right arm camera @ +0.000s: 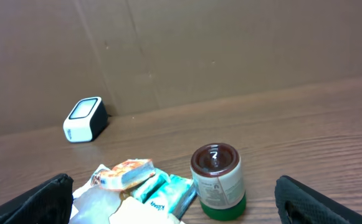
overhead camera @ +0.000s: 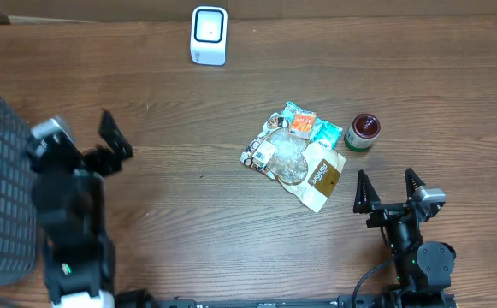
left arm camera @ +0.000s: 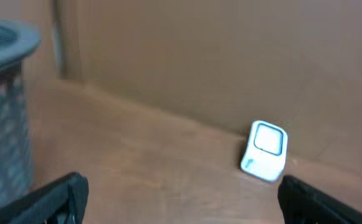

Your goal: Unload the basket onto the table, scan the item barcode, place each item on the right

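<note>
We see left tool (overhead camera: 109, 144) and right tool (overhead camera: 386, 181) wide open, empty. Right wrist alone shows jar (right arm camera: 217, 181) and snack packets (right arm camera: 146, 183) ahead; left wrist alone shows basket (left arm camera: 3, 106) beside it.

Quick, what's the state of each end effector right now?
Left end effector: open, holding nothing.
Right end effector: open, holding nothing.

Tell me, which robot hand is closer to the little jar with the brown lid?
Right. The right gripper waits open just short of the jar; the left gripper is far across the table, beside the grey basket.
</note>
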Controlling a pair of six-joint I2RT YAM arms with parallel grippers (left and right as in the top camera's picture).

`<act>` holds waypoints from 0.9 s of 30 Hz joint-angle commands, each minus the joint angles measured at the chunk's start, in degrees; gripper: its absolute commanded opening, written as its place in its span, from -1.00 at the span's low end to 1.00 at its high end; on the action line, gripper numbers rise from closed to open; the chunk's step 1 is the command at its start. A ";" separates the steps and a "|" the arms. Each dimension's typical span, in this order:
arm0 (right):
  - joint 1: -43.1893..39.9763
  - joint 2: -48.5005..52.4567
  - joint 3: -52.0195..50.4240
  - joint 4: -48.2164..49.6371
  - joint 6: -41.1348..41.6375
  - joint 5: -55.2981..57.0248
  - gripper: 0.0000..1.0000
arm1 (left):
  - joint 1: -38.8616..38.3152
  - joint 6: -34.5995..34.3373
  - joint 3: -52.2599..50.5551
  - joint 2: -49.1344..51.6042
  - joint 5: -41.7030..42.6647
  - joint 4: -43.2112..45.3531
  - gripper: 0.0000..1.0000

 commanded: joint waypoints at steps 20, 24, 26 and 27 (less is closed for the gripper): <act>-0.24 -0.52 -0.59 0.15 0.15 -0.33 1.00 | -1.53 31.04 -35.39 -39.71 7.19 -0.20 0.99; -0.24 -0.52 -0.59 0.15 0.15 -0.33 1.00 | -1.53 31.12 -35.41 -40.76 7.17 -0.24 0.99; -0.24 -0.52 -0.59 0.17 0.15 -0.31 1.00 | -1.53 31.12 -35.41 -40.74 7.17 -0.24 0.99; -0.24 -0.52 -0.59 0.15 0.15 -0.33 1.00 | -1.53 31.10 -35.41 -40.70 7.17 -0.24 0.99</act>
